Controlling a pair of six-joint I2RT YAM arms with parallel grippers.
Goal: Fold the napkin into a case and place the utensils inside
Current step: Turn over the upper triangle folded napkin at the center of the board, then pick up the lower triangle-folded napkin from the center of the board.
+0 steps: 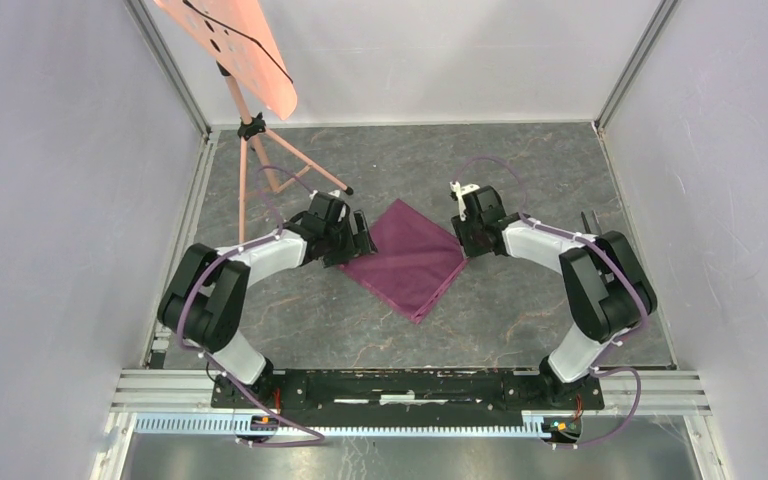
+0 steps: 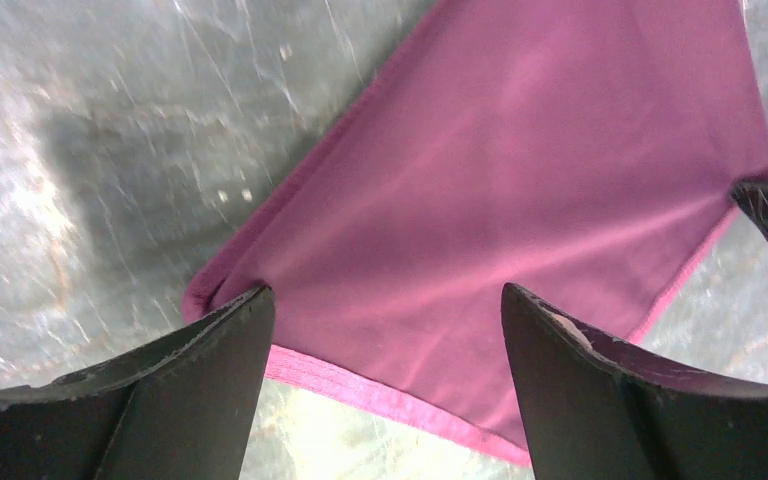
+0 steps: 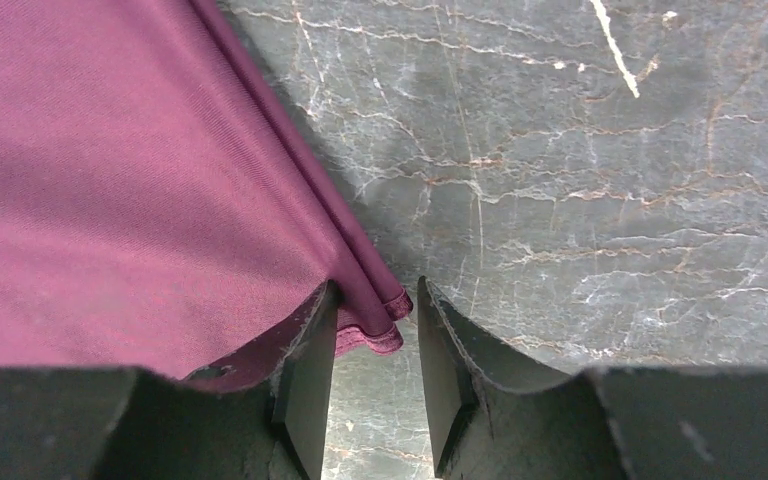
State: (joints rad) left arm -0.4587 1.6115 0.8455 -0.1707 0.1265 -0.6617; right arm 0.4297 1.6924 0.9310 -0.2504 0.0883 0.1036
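Observation:
The plum-maroon napkin (image 1: 410, 258) lies flat on the dark marbled table, folded into a square that sits as a diamond. My left gripper (image 1: 360, 235) is open at its left corner. In the left wrist view, the gripper (image 2: 385, 290) spreads wide over the napkin (image 2: 520, 180) and its hemmed edge. My right gripper (image 1: 460, 235) is at the right corner. In the right wrist view, the gripper (image 3: 375, 285) stands a little apart, and the layered napkin (image 3: 110, 180) has its corner tip between the fingertips, not pinched. A slim dark piece (image 1: 589, 219), perhaps a utensil, shows behind the right arm.
A pink tripod stand (image 1: 250, 130) carrying an orange board stands at the back left. Grey walls close the table on the left, back and right. An aluminium rail (image 1: 410, 385) holding both arm bases runs along the near edge.

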